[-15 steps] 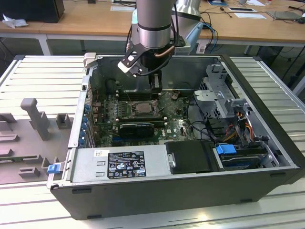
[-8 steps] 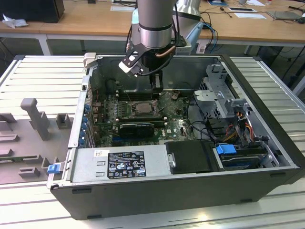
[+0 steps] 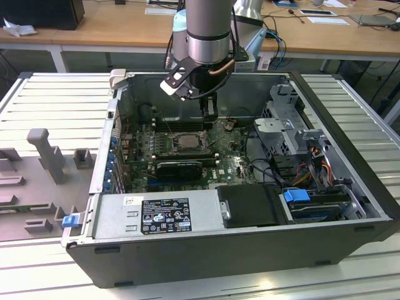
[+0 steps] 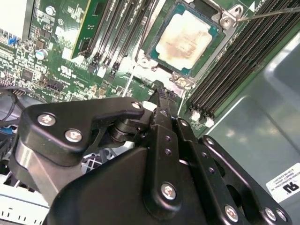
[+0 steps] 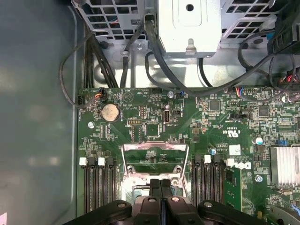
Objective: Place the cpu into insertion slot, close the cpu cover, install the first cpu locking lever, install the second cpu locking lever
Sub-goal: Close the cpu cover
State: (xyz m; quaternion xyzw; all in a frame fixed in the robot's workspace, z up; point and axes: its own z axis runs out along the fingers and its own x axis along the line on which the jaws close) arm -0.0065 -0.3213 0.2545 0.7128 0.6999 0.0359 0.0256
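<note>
Gripper closed tight, empty, hovering over motherboard middle. cpu sits in insertion slot there, cpu cover open. I worry a low pass snags the cover or skews the cpu.

In the first wrist view the claw covers the middle of the insertion slot, hiding what lies in it. In the exterior view the arm is cut off at twelve o'clock, and the insertion slot, at seven o'clock from the claw, is small but can be made out.
</note>
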